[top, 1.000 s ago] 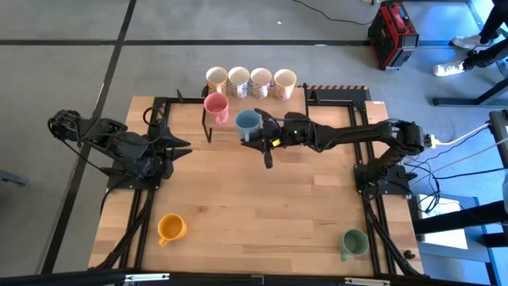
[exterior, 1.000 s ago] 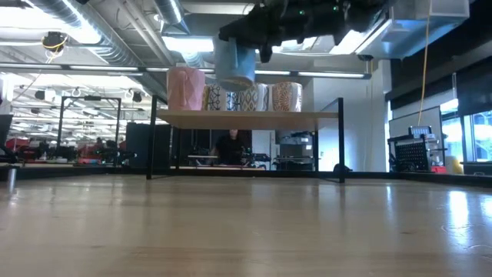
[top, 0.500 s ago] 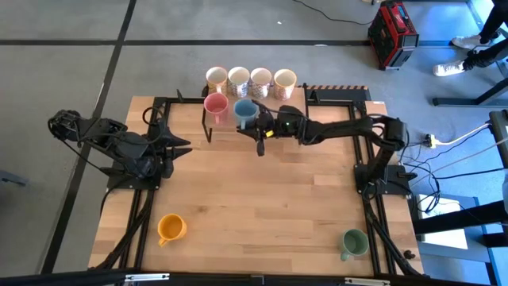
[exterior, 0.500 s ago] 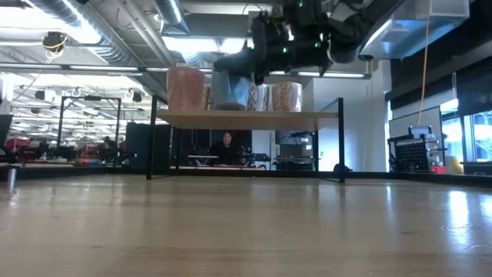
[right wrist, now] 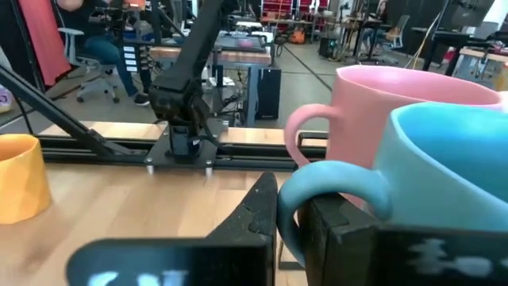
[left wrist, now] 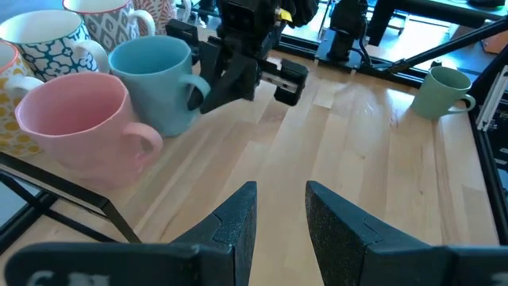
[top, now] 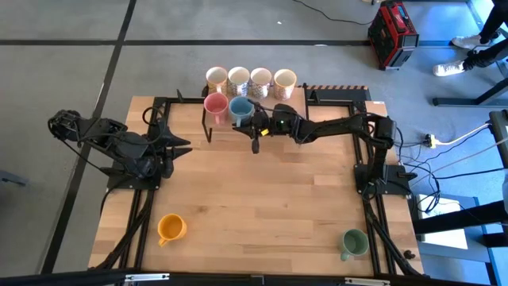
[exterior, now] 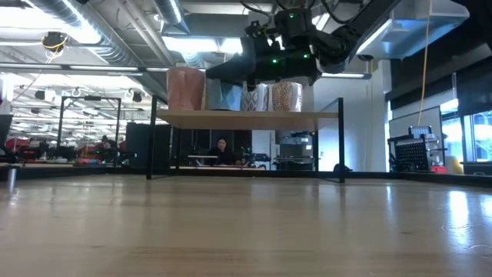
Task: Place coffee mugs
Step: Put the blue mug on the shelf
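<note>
coffee mugs — six on the shelf (top: 190, 102); blue mug (top: 240, 108) beside pink mug (top: 215, 104), handle pinched in the right gripper (top: 255, 127); orange mug (top: 170, 229), green mug (top: 354, 241) remain; left gripper (top: 181, 145) half-open, empty.

The right gripper (right wrist: 292, 218) has its fingers (right wrist: 258, 208) clamped on the light blue mug's (right wrist: 444, 179) handle. A pink mug (right wrist: 373, 111) stands just behind it. An orange mug (right wrist: 20, 179) sits well apart on the desk (right wrist: 119, 202).

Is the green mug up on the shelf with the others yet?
No, the green mug stands alone on the table near the right arm's corner, far from the shelf holding the pink mug.
</note>
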